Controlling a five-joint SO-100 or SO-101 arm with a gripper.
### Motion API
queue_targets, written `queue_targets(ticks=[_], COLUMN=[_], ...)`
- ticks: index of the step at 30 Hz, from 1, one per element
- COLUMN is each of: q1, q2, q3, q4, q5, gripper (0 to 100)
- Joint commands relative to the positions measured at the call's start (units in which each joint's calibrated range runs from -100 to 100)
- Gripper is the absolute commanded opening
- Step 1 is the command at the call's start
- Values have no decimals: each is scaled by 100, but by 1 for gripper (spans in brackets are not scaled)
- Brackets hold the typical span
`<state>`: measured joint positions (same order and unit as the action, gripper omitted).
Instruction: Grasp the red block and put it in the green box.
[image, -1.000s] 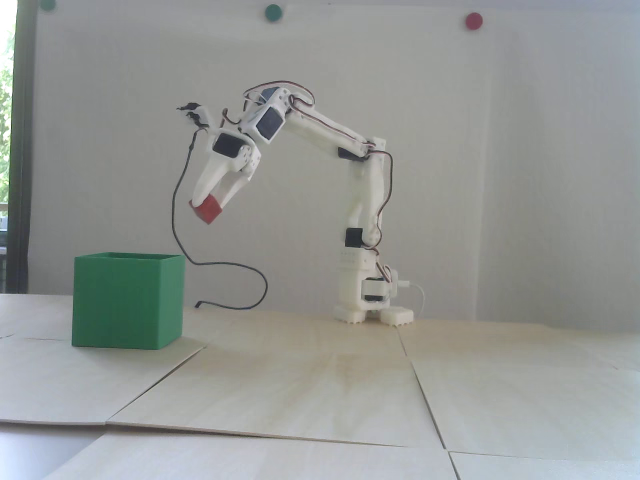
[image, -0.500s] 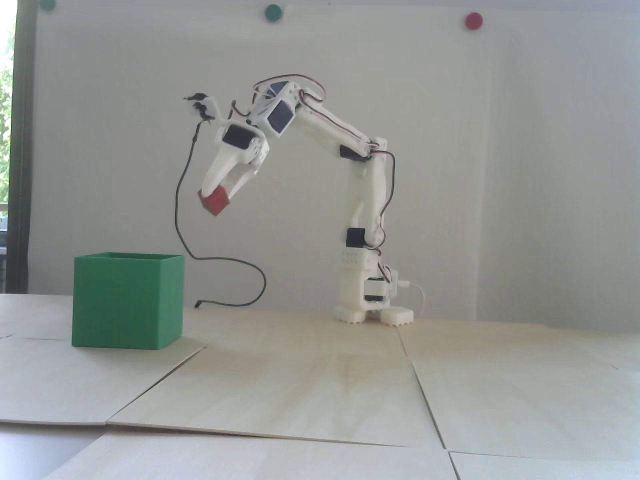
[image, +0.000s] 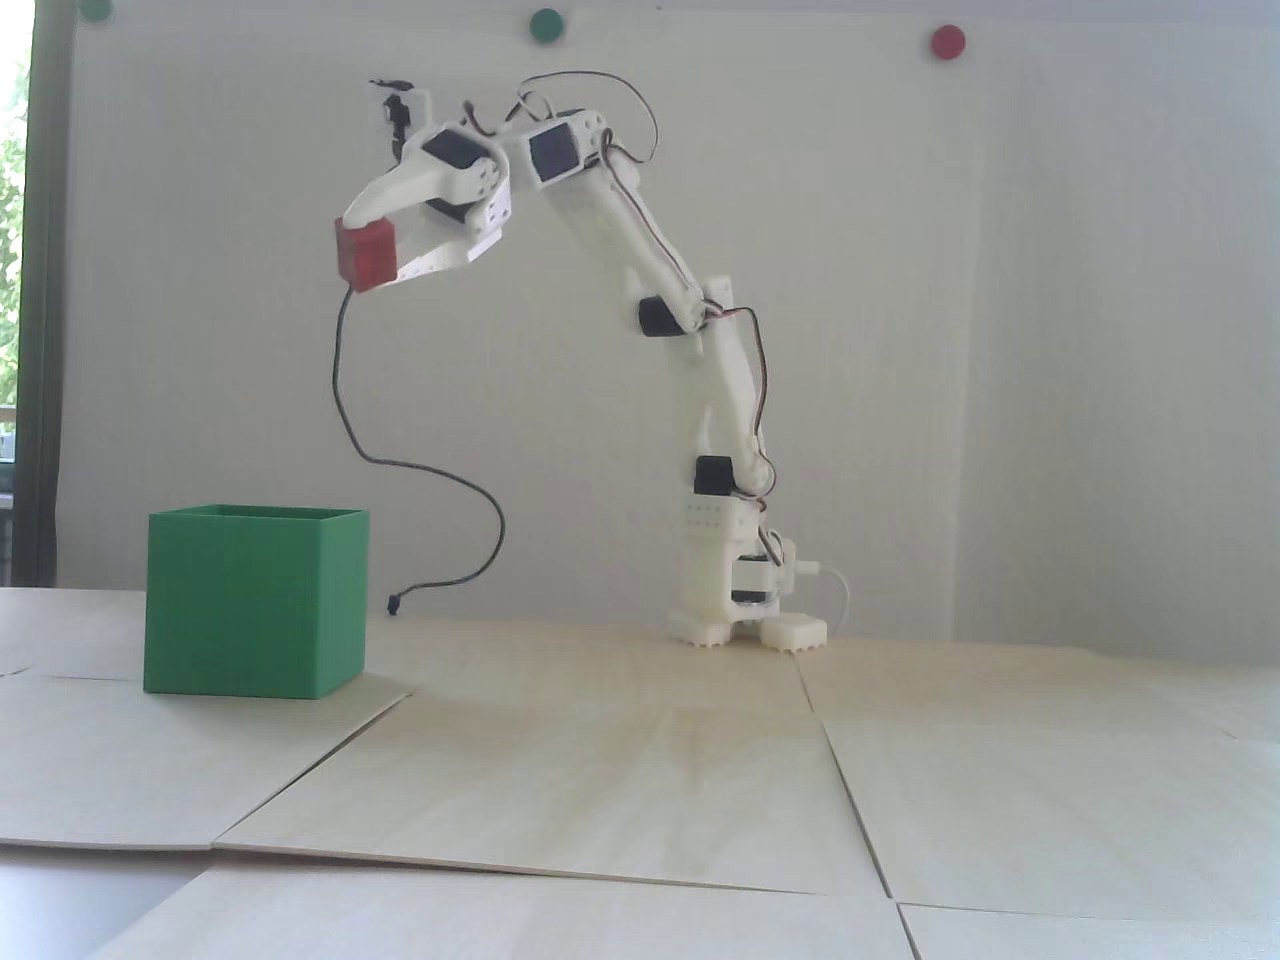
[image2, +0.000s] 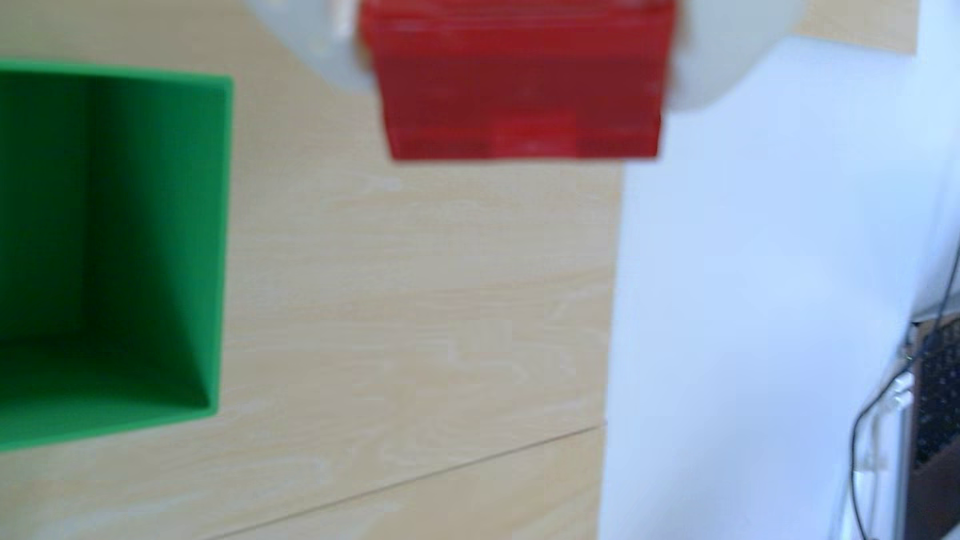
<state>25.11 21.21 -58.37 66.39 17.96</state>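
No writing or labels can be read on anything. The gripper (image: 362, 252) is clamped on the red block (image: 365, 255), one finger above and one below, holding it high in the air above the right edge of the green box (image: 255, 600) on the table (image: 640, 760).

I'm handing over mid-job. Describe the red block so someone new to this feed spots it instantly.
In the fixed view, follow the white arm up from its base and leftward to its tip, high above the green box. There the gripper has its jaws shut on the red block, a small boxy piece in mid-air. The red dot on the wall is round and flat.
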Motion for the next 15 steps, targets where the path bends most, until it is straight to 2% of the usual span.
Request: queue_targets(ticks=[1, 8, 15], q1=[-30, 19, 220], q2=[283, 923, 1333], q3=[-525, -507, -507], q4=[-593, -1394, -1310], q5=[-26, -41, -609], gripper=[2, 2, 2])
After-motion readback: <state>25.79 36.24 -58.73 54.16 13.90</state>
